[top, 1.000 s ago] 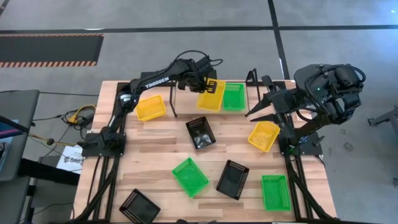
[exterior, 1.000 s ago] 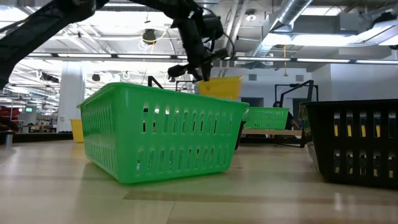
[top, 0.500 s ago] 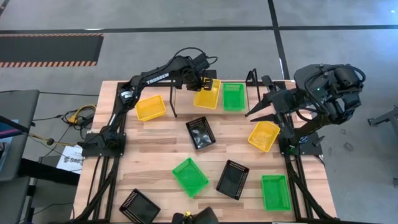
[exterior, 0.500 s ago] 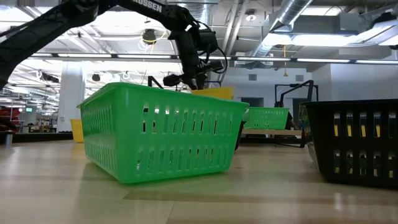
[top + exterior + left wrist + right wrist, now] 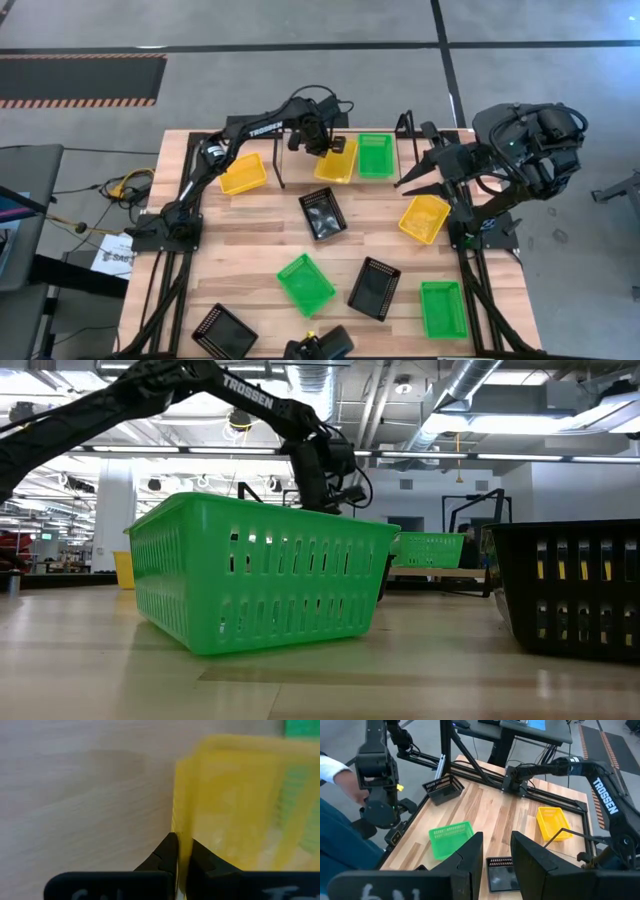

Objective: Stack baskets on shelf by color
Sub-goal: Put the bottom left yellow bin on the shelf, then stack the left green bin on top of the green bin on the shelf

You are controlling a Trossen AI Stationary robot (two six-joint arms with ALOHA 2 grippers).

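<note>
1. L gripper (image 5: 322, 146) has come down onto the shelf (image 5: 300, 150) over the last sec: the yellow basket (image 5: 337, 160) it carries was up in the air w/ its rim showing above the near green basket (image 5: 262, 572) in low view; now that rim is gone from low view, so it sits low
2. Basket also shifted slightly away from the far edge and squared up vs a sec ago
3. L wrist view: fingers (image 5: 167, 854) pinched tight on the basket's side wall (image 5: 182, 820), one either side. Still grasping, not released
4. Where it is: on the shelf plank, mid-slot, just beside the green basket on shelf (image 5: 375, 155), which takes the right slot. Touching or not – can't tell
5. Meaning: reads as placement nearly done; first yellow down, starts the yellow pile. Next call is prob. to open and lift clear w/o dragging the wall
6. Orientation: long axis runs roughly front-to-back across the plank, near parallel to green neighbour, slight skew. Opening faces up
7. R gripper (image 5: 415, 180) waits above table's right side, over the other yellow basket (image 5: 424, 218); fingers (image 5: 470, 857) parted, holding nothing
8. Left to do: yellows, greens, blacks scattered on tabletop (image 5: 250, 250); a third yellow (image 5: 243, 173) lies left of shelf
</note>
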